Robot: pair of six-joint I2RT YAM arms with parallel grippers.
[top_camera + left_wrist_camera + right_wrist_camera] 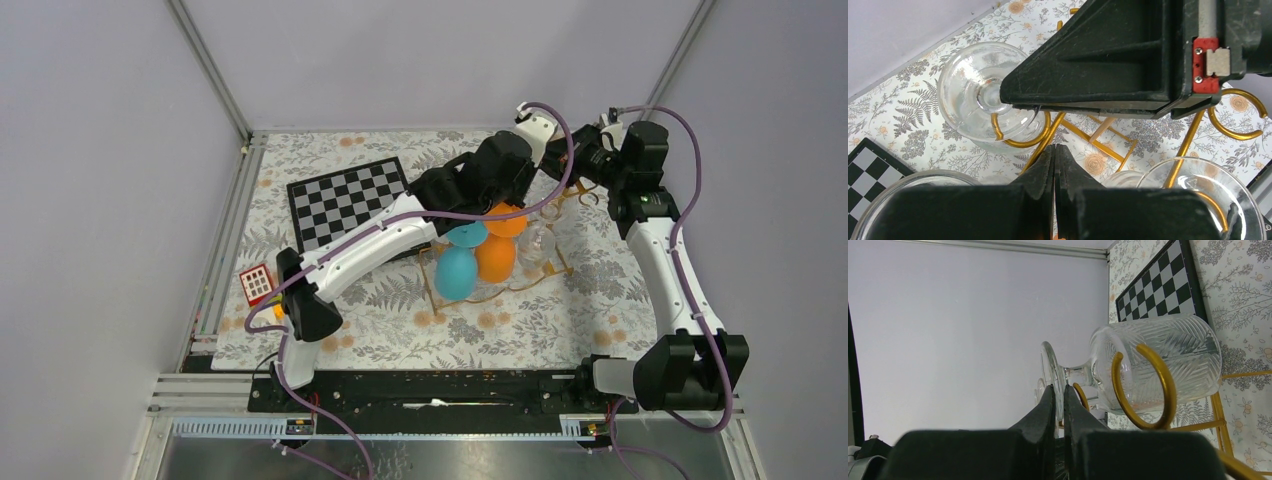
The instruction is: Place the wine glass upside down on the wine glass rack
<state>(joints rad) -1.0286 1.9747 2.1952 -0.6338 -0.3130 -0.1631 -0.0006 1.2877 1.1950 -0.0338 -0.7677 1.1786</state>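
Nearest the arm bases, the wine glass rack stands on the floral tablecloth. Two blue glasses and two orange glasses are hung from it, bowl down. Above the middle of the rack the left gripper is held with its fingers pressed together on nothing. Gold rails and cross-wires are seen directly below it.

Further back, at the far curled ends of the rack, the wine glass is located. It is clear and cut with a leaf pattern. It is carried inverted: foot uppermost, bowl toward the table, stem axis upright. The right gripper is closed almost fully on the foot, whose rim is pinched edge-on between the fingertips. The glass thus lies straight ahead of that gripper, and the right arm is the one engaged with it. The left gripper is just beside it but takes no part in the hold.

In the left wrist view the foot is seen overlapping one curled end. Whether it bears on the wire cannot be determined. The stem is judged to stand at the mouth of the slot. The coming move is judged to depend on the stem being kept upright and in line with the rails, which run from the curls toward the hung glasses.

Beyond, to the left, a chessboard lies flat, well apart from the work.
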